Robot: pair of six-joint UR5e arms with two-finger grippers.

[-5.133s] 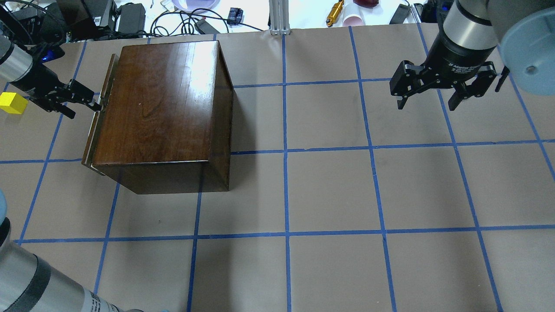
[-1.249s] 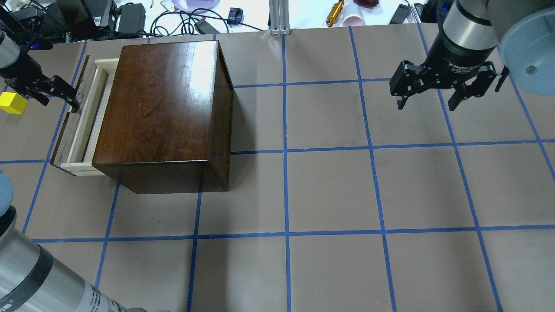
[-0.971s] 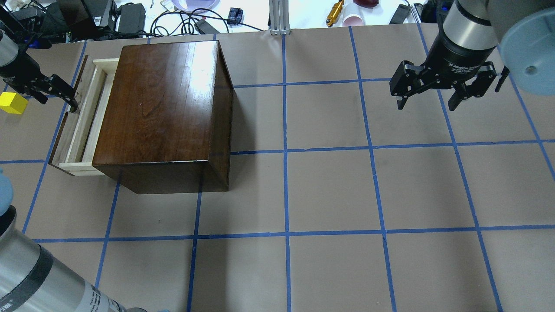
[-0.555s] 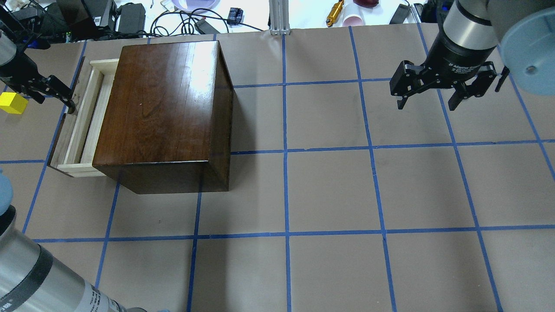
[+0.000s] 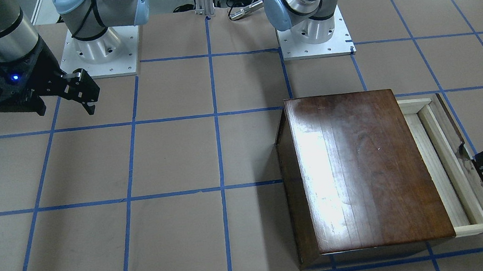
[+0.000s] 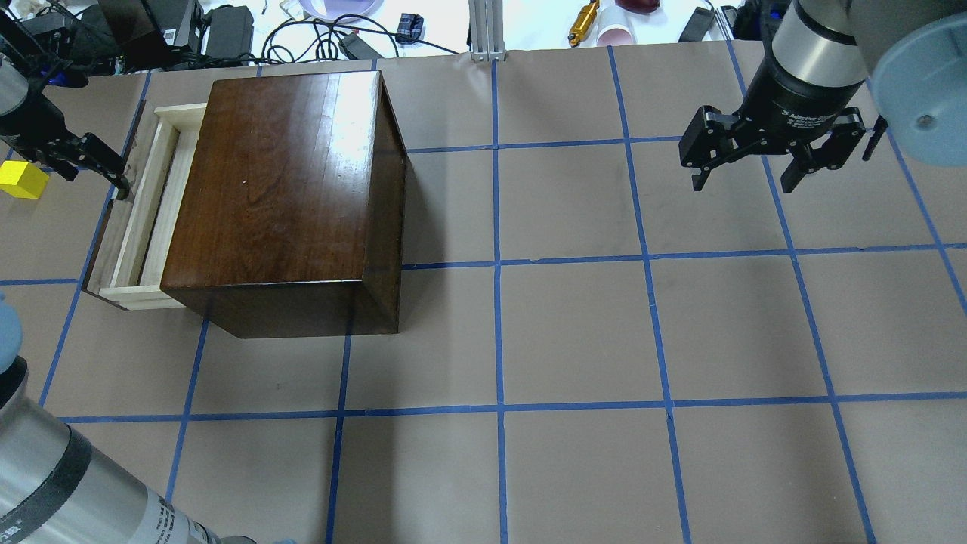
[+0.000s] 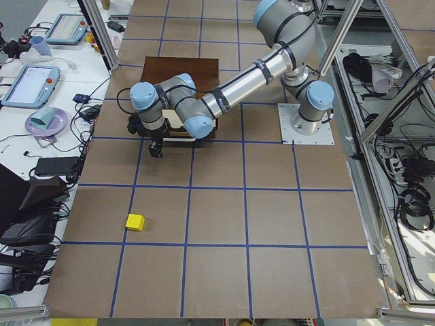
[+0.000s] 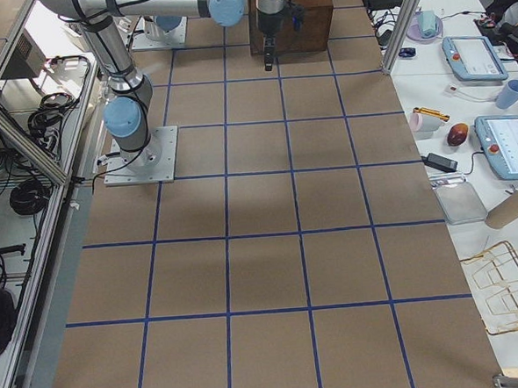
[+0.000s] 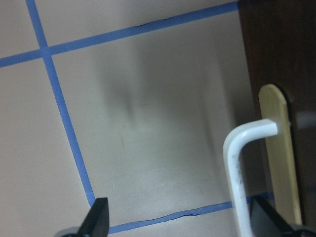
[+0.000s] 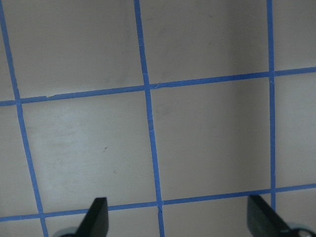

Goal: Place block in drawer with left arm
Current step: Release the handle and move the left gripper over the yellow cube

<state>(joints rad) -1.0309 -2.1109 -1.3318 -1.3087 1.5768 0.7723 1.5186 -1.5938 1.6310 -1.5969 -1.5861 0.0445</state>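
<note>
Blue tape lines (image 6: 498, 264) grid the brown table (image 6: 574, 332) — purple plate (image 7: 51, 131) alongside.

Cabinet (image 6: 279, 181) on bench (image 6: 574, 332) toward corner where left end meets edge opposite robot, one side close to that edge. Drawer (image 6: 140, 204) juts partway from cabinet side facing left end. Left gripper (image 6: 92, 168) just outside drawer front, with handle (image 9: 242, 163) between its fingers (image 9: 98, 219), nearer one. Block (image 6: 21, 180) on bench beyond gripper, toward left end, apart from drawer. Right gripper (image 6: 744, 181) above bench's right half, well apart from cabinet. Cables (image 6: 317, 34) past edge opposite robot.
</note>
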